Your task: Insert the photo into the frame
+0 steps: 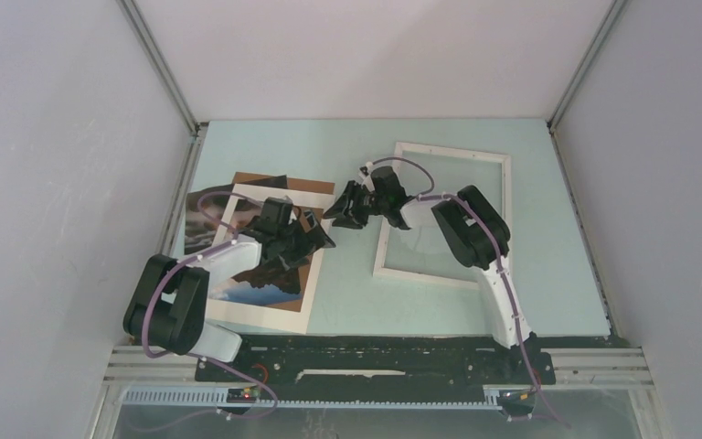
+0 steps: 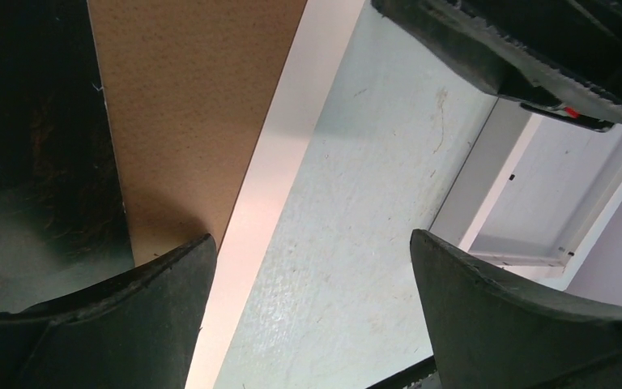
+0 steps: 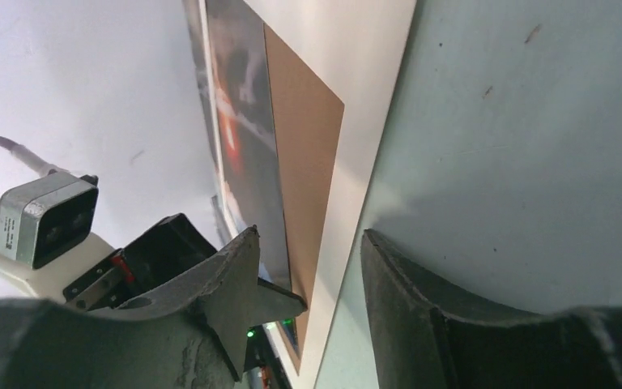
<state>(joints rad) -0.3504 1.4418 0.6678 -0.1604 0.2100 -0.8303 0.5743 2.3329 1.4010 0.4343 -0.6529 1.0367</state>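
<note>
– So, any writing or a brand you can read?
– None that I can make out. There is a small red spot on the body of the right gripper (image 1: 340,208), seen from the left wrist.
– And the frame, what does it hold?
– The frame (image 1: 452,151) lies flat on the table (image 1: 356,297), right of centre, with its clear pane in it. The right arm (image 1: 475,238) reaches across it. The photo (image 1: 274,306) lies outside it, flat on the left side, with a strip of bare table between the two.
– Anything with the photo?
– A brown backing board (image 1: 279,178) shows at its far edge.
– The grippers?
– The left gripper (image 2: 312,251) is over the photo's right-hand edge, jaws wide apart and holding nothing. White border and table show between its fingers (image 2: 170,284). The right gripper hangs at the photo's far right corner, jaws parted too, with the white border running between them. Whether they touch the paper I cannot tell.
</note>
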